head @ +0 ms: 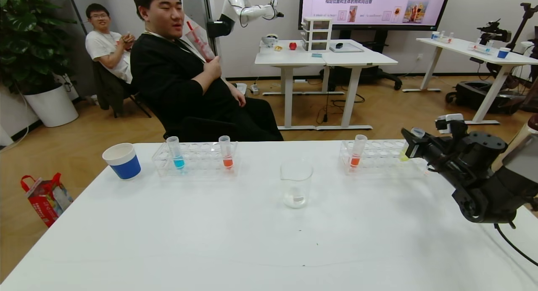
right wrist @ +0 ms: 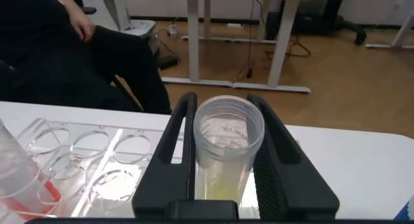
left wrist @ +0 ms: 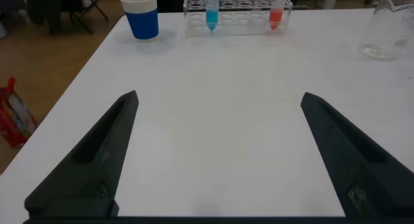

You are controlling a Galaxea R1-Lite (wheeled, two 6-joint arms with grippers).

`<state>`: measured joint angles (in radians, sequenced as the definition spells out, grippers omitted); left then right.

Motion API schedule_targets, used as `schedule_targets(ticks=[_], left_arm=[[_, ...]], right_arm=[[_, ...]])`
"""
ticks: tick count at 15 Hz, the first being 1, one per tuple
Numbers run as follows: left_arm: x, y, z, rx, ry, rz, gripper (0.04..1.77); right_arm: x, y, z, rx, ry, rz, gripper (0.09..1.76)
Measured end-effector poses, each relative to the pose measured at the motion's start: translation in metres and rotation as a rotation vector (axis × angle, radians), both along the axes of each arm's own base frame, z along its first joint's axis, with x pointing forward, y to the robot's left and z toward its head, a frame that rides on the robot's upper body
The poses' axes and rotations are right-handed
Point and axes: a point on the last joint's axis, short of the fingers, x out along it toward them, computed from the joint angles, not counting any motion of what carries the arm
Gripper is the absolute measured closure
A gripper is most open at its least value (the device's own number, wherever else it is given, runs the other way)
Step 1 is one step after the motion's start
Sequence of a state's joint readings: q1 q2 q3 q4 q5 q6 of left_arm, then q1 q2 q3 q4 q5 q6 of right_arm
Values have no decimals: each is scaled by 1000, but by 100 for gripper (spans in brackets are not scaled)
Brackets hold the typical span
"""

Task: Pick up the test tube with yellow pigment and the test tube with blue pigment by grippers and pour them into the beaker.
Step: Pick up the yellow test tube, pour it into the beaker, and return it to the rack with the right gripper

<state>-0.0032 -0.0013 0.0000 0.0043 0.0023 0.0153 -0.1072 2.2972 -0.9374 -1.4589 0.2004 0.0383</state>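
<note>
The yellow tube (right wrist: 228,146) stands between the two fingers of the right gripper (right wrist: 226,166), which are closed against its sides; a little yellow liquid shows at its bottom. In the head view this tube (head: 406,150) is at the right end of the right rack (head: 378,150), and the gripper (head: 414,146) holds it there, at the far right part of the table (head: 252,232).

There are four tubes in all: one yellow, one blue and two red. The blue tube (head: 175,153) stands upright in the left rack (head: 195,158), near its left end, and one red tube (head: 226,152) stands in the same rack towards its right end. The second red tube (head: 357,151) is in the right rack, near its left end. So there are two racks, each with two tubes.

One beaker (head: 296,183) stands between the racks, a bit nearer to the robot. One blue cup (head: 122,160) stands just beside the left rack, on its left.

The left gripper (left wrist: 220,153) hangs over the left part of the table, fingers wide apart, holding nothing.

Two people sit behind the table.
</note>
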Motion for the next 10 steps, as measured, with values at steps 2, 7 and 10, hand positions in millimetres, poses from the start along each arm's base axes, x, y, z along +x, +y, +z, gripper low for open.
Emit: schedule_targets(ticks=[2, 7, 10], left_arm=[[0, 0, 0, 0, 0, 0, 6], [0, 0, 0, 0, 0, -1, 6], [0, 0, 0, 0, 0, 0, 6]], right_arm=[[-3, 1, 16, -1, 7, 3, 134], [-11, 6, 59, -10, -46, 13, 134], [-11, 8, 69, -46, -74, 22, 134]])
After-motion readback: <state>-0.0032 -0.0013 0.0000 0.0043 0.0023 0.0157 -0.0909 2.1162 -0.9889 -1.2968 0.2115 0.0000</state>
